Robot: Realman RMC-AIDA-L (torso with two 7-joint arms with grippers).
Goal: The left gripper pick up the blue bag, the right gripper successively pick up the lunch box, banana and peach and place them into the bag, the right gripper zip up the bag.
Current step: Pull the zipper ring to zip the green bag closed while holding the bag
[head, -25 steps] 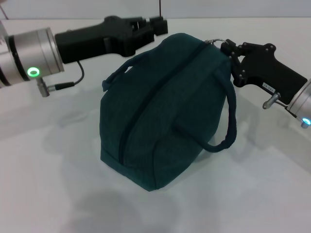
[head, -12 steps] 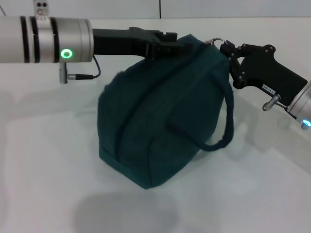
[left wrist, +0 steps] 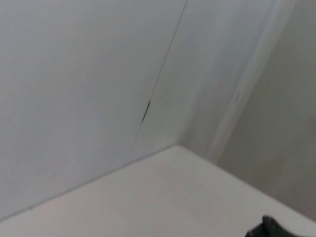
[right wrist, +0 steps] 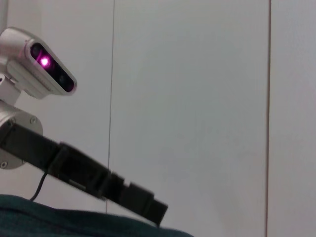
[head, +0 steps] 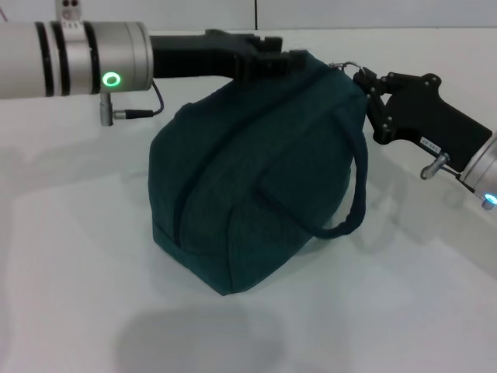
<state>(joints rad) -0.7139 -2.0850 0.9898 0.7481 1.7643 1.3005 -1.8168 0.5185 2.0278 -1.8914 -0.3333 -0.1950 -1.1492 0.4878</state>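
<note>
White table (head: 70, 256) bare around dark teal fabric bag (head: 248, 179) (zipped); long axis runs near-left to far-right. Left gripper (head: 283, 64) grip state indiscernible; right gripper (head: 363, 81) pinches metal zip pull (head: 347, 67).

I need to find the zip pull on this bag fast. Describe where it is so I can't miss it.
Start at the blue bag standing in the middle of the white table. Follow its closed zip up the top seam to the far right corner, by the right gripper. The zip pull is the small silvery metal ring there, the only shiny part on the fabric.
</note>
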